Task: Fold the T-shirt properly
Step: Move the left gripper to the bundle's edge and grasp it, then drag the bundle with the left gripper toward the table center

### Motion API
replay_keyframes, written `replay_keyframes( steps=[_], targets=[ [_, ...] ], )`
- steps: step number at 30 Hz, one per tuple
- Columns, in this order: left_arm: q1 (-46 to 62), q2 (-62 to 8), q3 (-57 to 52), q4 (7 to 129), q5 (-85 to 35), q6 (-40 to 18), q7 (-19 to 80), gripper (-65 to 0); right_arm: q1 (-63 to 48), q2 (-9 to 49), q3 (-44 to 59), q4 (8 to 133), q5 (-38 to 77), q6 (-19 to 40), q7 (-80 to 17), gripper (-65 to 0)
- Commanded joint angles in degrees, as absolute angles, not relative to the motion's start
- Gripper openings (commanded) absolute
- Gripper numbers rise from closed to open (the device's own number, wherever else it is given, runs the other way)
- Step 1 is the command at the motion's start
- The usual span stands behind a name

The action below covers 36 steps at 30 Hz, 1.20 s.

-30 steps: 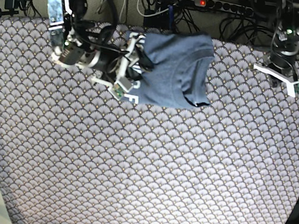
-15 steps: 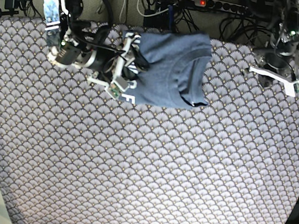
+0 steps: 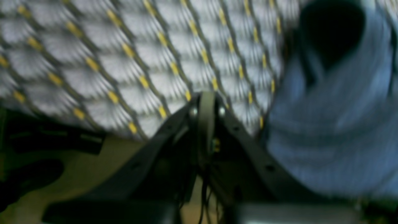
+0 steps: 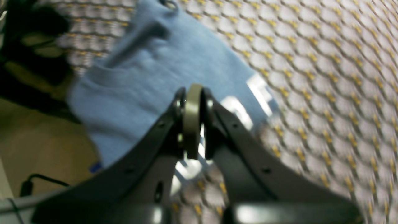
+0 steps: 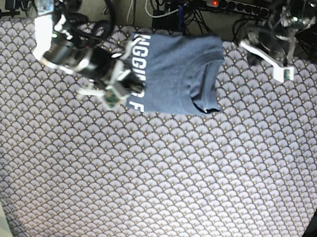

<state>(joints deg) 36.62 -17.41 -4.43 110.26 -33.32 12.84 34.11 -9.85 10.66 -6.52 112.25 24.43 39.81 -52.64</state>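
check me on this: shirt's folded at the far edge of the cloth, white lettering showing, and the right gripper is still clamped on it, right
Not quite. The right gripper is shut but holds nothing; in the right wrist view its tips hang clear above the shirt. The rest stands: folded at the cloth's far edge, lettering showing.

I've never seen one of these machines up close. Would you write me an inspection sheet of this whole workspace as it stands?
Surface: grey scallop-patterned tablecloth covers the table.
Job's things: T-shirt, slate-blue, lies folded near the far edge; white lettering shows along one side.
Clutter: nothing seen.
Grippers: right gripper shut, empty, beside the lettered edge; left gripper shut, empty, off the shirt.
Cables: black and white leads tangled behind the table.
Surroundings: power strip with a red light at the back; pale floor at the near corner.
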Motion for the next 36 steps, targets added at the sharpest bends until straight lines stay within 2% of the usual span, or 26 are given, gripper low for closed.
replay_keyframes(
  steps=[1, 7, 13, 36],
  targets=[
    [37.14, -18.59, -3.38, 111.08, -33.36, 12.70, 33.01, -64.5, -9.80, 11.03, -4.44, 113.63, 25.45, 40.00, -51.38, -65.0],
    [37.23, -20.79, 5.14, 110.73, -33.27, 12.79, 32.92, -64.5, -11.56, 11.03, 2.42, 113.63, 25.54, 40.00, -51.38, -65.0],
    [33.45, -20.62, 11.56, 110.64, -33.27, 13.32, 32.92, -64.5, -13.76, 12.00, 2.95, 113.54, 25.54, 40.00, -51.38, -65.0],
    [28.70, -18.68, 11.21, 101.67, -33.54, 13.41, 32.57, -64.5, -16.48, 14.55, 3.12, 113.54, 25.54, 40.00, -51.30, -65.0]
  ],
)
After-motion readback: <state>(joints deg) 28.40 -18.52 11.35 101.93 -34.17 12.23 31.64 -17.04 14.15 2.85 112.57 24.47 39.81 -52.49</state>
